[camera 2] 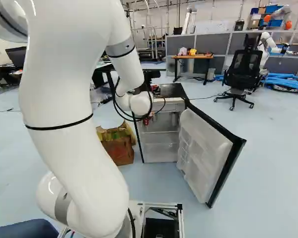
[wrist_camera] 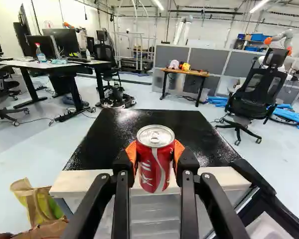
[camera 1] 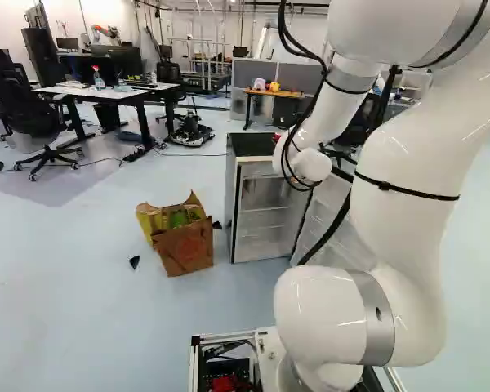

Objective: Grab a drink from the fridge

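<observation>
I count one held can (wrist_camera: 156, 167), two orange pads (wrist_camera: 131, 152), one fridge (camera 2: 159, 151) and one fridge door (camera 2: 203, 148).

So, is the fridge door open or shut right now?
Open. The fridge door stands swung out from the fridge, and the interior shelves show in both base views.

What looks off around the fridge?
Two small dark pieces lie loose on the floor, one each side of the rumpled paper bag; can't tell what they are. Fridge door hangs wide open. Can sits upright, no dent or leak showing.
</observation>
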You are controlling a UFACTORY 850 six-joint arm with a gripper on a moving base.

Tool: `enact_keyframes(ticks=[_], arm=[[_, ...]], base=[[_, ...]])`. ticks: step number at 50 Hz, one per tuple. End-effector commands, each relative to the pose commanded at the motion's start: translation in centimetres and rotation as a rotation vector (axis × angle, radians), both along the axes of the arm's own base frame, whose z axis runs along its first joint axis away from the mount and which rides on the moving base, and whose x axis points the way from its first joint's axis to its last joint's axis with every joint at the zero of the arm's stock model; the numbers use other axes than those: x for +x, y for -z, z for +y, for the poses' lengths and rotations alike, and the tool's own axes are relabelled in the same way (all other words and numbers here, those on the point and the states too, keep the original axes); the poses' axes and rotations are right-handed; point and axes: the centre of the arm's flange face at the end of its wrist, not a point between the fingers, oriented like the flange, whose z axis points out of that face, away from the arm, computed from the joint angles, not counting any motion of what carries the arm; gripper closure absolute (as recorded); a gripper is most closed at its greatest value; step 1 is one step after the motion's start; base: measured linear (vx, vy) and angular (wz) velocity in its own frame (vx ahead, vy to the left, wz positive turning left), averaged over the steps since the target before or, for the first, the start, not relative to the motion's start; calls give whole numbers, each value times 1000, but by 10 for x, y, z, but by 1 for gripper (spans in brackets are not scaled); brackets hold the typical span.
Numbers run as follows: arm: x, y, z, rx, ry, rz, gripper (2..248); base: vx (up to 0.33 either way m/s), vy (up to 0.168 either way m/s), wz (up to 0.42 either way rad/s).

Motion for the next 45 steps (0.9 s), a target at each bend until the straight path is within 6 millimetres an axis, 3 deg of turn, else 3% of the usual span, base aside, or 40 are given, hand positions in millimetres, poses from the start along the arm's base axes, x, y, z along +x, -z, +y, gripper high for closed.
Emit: enact_keyframes(ticks=[45], arm=[[67, 11, 0, 23, 27, 18, 156]], base=[[0, 0, 0]])
